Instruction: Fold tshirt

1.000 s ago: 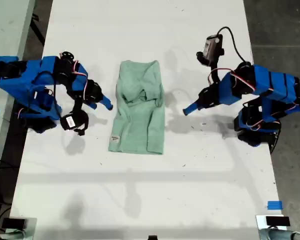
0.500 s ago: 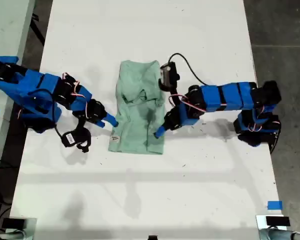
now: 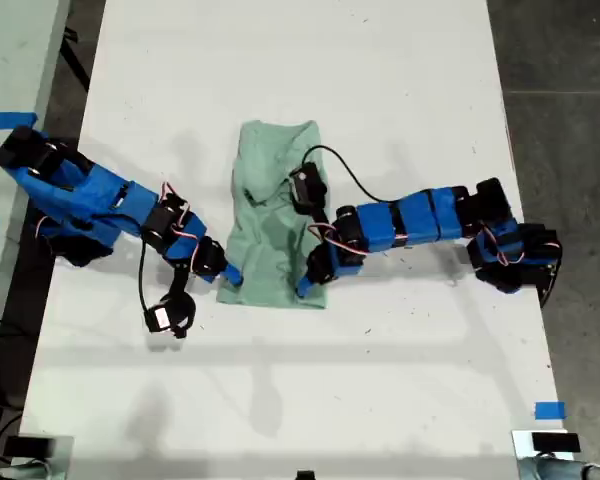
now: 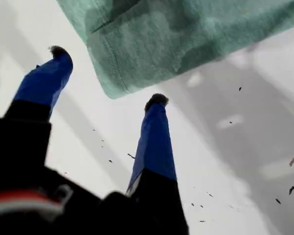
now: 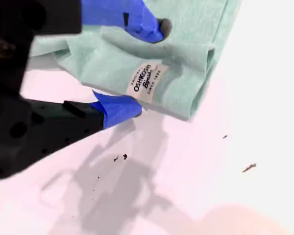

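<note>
my first pincer (image 4: 107,76): jaws apart, nothing clamped. In the first wrist view both blue fingertips (image 4: 156,102) sit low over the white tabletop (image 4: 235,171), and a rounded corner of the tshirt (image 4: 186,34) lies right at the gap between them, just past the tips. Can't tell if either tip touches the cloth. In the exterior view this pincer (image 3: 305,287) is on the arm reaching in from that view's right, at the near-right corner of the tshirt (image 3: 275,215). my second pincer (image 5: 147,67): jaws also apart, straddling the other near corner. One finger is over the cloth, and the other is down at the hem, right beside a sewn white label (image 5: 147,81) printed OshKosh. The fabric fold sits between the two fingers but isn't pinched. In the exterior view it (image 3: 230,275) comes in from that view's left and meets the tshirt's near-left corner. The tshirt itself is pale mint green, folded into a narrow upright strip in the middle of the tabletop (image 3: 310,400), between the two arms, with rumpled folds in its upper half. The right arm's wrist camera hangs over the cloth.
</note>
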Available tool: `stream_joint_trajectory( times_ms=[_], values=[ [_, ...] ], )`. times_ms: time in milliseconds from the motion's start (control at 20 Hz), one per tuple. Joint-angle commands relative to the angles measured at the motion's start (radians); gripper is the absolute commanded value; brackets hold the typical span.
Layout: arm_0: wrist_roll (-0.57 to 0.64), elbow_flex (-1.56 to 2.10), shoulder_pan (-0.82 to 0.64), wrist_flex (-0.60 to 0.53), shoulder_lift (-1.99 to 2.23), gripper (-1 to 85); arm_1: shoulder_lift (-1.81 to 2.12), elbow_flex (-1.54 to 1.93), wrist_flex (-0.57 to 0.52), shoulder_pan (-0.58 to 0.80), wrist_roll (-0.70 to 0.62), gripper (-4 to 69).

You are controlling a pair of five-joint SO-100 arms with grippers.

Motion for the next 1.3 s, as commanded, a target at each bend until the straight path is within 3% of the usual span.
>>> stream_joint_trajectory(
  times_ms=[0, 450, 500, 600, 650, 700, 850, 1050, 1250],
  values=[
    [0.008, -0.091, 0.020, -0.026, -0.038, 20.7, -0.006, -0.071, -0.035, -0.021, 0.014, 32.9],
    [0.101, -0.267, 0.038, -0.060, -0.337, 16.3, -0.141, -0.075, -0.143, -0.061, 0.038, 30.9],
    [0.112, -0.284, 0.034, -0.048, -0.348, 16.4, -0.152, -0.077, -0.146, -0.063, 0.035, 26.6],
    [0.181, -0.290, 0.032, -0.064, -0.350, 12.3, -0.161, -0.077, -0.150, -0.067, 0.051, 6.3],
    [0.179, -0.301, 0.043, -0.064, -0.350, 6.0, -0.161, -0.077, -0.156, -0.074, 0.049, -0.8],
    [0.175, -0.318, 0.057, -0.064, -0.354, 0.1, -0.160, -0.077, -0.161, -0.080, 0.049, -0.7],
    [0.153, -0.491, 0.097, 0.089, -0.437, 0.1, -0.150, -0.106, -0.156, -0.106, 0.044, -0.6],
    [0.132, -0.735, 0.184, 0.132, -0.529, 0.1, -0.118, -0.164, -0.132, -0.192, 0.057, -0.6],
    [0.123, -0.971, 0.222, 0.276, -0.518, 0.1, -0.048, -0.267, -0.054, -0.201, 0.002, -0.5]
  ],
)
